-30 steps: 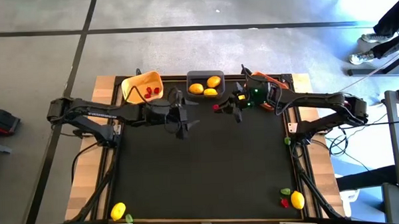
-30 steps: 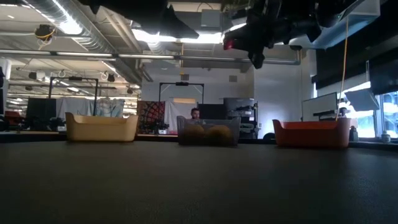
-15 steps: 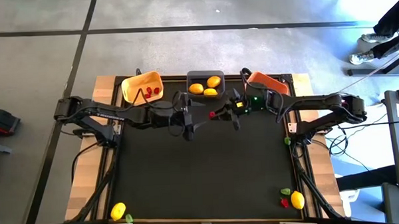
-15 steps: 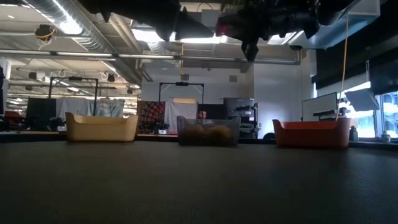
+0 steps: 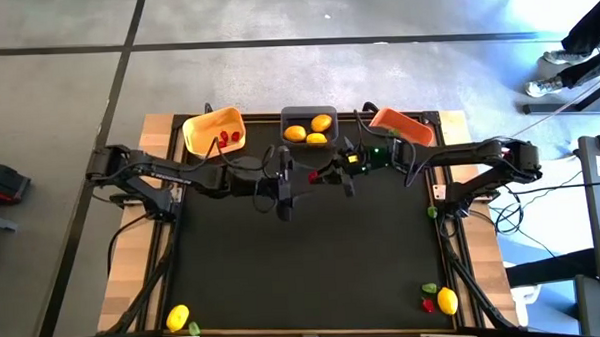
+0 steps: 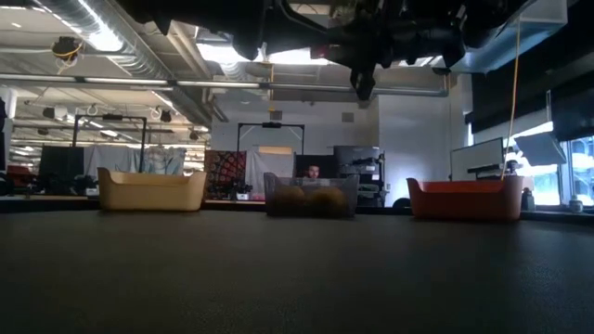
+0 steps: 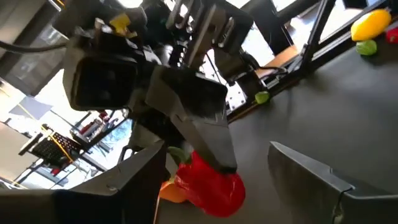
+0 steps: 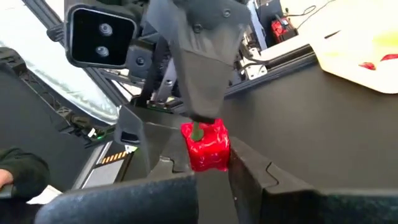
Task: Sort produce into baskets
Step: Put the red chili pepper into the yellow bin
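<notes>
1. the two arms meet above the back middle of the counter [image 5: 303,258], in front of the dark grey basket [image 5: 309,116].
2. the right gripper [image 5: 317,174] is clenched on a red piece [image 8: 206,146] with a green stem; its two dark fingers pinch the piece from either side.
3. the left gripper [image 5: 284,181] faces the right one, its fingers spread apart on either side of the same red piece, as the left wrist view shows; whether they touch it i cannot tell.
4. in the low view both grippers hang high over the counter, and the red piece is held in the air, not resting on anything.
5. the dark grey basket holds three yellow lemon-like fruits [image 5: 309,130].
6. the yellow-orange basket [image 5: 211,127] stands at the back left, with small red pieces [image 5: 230,137] inside it.
7. the orange basket [image 5: 401,125] stands at the back right, partly covered by the right arm; its contents cannot be seen.
8. at the front left corner lies a yellow fruit [image 5: 176,316] with a small green piece [image 5: 193,327] just beside it.
9. at the front right corner lie another yellow fruit [image 5: 447,300], a red bit [image 5: 429,305] and a green bit [image 5: 428,287], close together.
10. one more green piece [image 5: 433,213] sits at the right edge of the counter, near the right arm's base.
11. a person [image 6: 314,172] shows in the room behind the grey basket in the low view.
</notes>
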You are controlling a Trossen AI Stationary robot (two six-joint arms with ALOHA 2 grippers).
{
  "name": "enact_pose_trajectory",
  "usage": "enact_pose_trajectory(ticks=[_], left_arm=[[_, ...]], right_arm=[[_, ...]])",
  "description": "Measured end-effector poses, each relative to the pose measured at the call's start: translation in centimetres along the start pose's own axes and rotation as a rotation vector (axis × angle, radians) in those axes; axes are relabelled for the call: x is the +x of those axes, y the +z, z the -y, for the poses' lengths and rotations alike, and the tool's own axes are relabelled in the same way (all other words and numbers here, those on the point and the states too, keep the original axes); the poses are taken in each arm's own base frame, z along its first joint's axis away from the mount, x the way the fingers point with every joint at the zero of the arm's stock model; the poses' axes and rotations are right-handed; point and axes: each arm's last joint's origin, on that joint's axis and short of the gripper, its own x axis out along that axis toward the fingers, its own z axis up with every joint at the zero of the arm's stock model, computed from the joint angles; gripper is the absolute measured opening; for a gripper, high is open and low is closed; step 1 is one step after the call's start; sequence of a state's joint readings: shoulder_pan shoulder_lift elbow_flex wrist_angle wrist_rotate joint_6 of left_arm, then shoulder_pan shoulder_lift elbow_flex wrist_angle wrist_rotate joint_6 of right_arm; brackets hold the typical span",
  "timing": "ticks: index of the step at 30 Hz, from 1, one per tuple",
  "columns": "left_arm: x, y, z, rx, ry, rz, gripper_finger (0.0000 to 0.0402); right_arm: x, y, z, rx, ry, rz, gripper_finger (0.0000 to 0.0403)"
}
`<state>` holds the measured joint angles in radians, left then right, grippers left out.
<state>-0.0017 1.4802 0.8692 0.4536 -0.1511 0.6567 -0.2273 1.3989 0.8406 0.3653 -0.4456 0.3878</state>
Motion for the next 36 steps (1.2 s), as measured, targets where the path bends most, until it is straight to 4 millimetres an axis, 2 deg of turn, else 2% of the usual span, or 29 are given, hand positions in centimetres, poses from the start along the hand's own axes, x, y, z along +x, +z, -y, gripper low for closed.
enact_pose_trajectory(ticks=[8, 25, 36], left_arm=[[0.18, -0.11, 0.32, 0.001, -0.008, -0.006, 0.0247], [0.17, -0.06, 0.27, -0.002, -0.001, -0.004, 0.0150], [0.16, -0.09, 0.38, -0.047, -0.004, -0.013, 0.0136]], right_arm=[[0.02, 0.32, -0.22, -0.014, 0.034, 0.026, 0.0042], [0.02, 0.21, -0.16, -0.008, 0.026, 0.016, 0.0043], [-0.58, 0.54, -0.63, -0.049, 0.073, 0.004, 0.0134]])
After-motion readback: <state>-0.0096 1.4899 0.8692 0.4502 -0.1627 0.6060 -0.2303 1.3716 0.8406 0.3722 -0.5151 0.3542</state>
